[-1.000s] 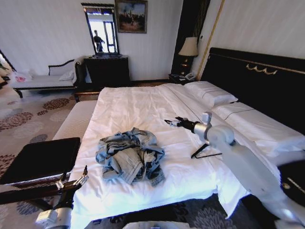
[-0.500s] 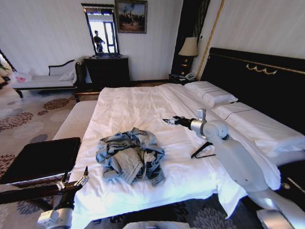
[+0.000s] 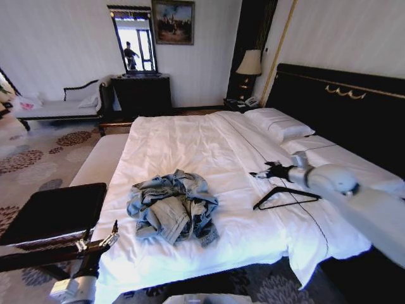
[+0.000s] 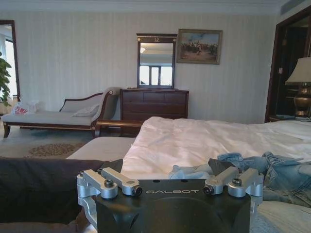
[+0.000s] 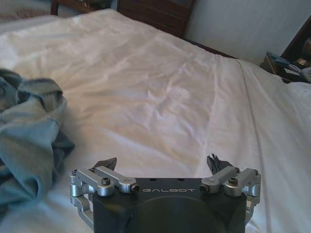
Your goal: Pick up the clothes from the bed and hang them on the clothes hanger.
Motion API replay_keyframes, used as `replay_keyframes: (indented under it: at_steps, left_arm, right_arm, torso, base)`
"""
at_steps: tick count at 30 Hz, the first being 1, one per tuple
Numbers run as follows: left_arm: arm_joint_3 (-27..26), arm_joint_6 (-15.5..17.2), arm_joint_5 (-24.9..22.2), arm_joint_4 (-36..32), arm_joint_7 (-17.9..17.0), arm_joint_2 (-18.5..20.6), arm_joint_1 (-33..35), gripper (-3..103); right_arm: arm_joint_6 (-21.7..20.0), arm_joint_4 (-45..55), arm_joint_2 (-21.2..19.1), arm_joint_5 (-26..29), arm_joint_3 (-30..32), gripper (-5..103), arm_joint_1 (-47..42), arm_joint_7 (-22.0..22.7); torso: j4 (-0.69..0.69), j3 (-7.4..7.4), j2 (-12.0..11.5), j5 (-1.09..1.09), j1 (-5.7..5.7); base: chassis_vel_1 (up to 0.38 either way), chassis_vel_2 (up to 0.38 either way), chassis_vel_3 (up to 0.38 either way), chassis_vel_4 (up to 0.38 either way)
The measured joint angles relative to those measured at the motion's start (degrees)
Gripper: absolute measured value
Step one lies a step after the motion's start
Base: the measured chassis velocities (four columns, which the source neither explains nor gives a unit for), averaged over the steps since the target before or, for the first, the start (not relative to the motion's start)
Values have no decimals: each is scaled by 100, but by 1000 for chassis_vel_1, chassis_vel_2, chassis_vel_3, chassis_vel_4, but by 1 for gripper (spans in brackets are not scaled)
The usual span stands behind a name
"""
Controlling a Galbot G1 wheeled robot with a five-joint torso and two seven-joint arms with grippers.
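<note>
The clothes (image 3: pixel 172 209), a crumpled light-blue denim jacket, lie on the near half of the bed's white duvet (image 3: pixel 190 145). The thin black clothes hanger (image 3: pixel 285 197) lies flat on the duvet to the jacket's right. My right gripper (image 3: pixel 262 172) hovers open just above the hanger's far side, pointing toward the bed's middle. In the right wrist view the right gripper (image 5: pixel 160 162) holds nothing, and the jacket (image 5: pixel 29 145) shows off to one side. My left gripper (image 3: pixel 104 240) waits open low by the bed's near left corner. The left wrist view shows the left gripper (image 4: pixel 163 167) facing the far wall.
A black-topped bench (image 3: pixel 54 212) stands close beside my left arm. A white-cushioned bench (image 3: pixel 95 161) runs along the bed's left side. Pillows (image 3: pixel 278 123) and the black headboard (image 3: pixel 342 107) are at the right. A dresser with mirror (image 3: pixel 142 92) stands at the far wall.
My right arm has swung right, away from the bed's middle, and its gripper now sits over the hanger, which is uncovered. The left arm and the jacket have not moved.
</note>
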Motion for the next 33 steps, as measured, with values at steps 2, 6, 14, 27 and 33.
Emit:
replay_keyframes:
  at_steps: [2, 6, 14, 27, 33]
  left_arm:
    - [8, -4, 0, -1, 2, 1, -1, 99]
    - [-12, -81, -47, -1, 0, 66, 56, 99]
    - [-34, -134, -94, -4, -1, 86, 73, 99]
    - [23, -135, -83, 24, -13, 55, 12, 99]
    - [45, -125, -102, 94, -23, 95, -40, 99]
  right_arm:
    - [0, 70, 109, 80, 130, 100, -137, 22]
    - [-105, 520, 582, 637, 799, 100, -675, 205]
    - [-251, 1045, 1345, 1554, 1182, 100, -844, 495]
    - [-350, 1285, 2333, 3076, 2720, 100, -1674, 1125]
    - [-347, 1016, 2893, 3831, 4372, 100, -3126, 1385]
  torso:
    - [0, 0, 0, 2, 0]
    - [2, 0, -1, 4, 0]
    - [2, 0, 0, 0, 0]
    - [0, 1, -1, 2, 0]
    - [0, 1, -1, 0, 0]
  base:
    - [0, 0, 0, 0]
    - [0, 0, 0, 0]
    - [0, 0, 0, 0]
    - [0, 0, 0, 0]
    - [0, 0, 0, 0]
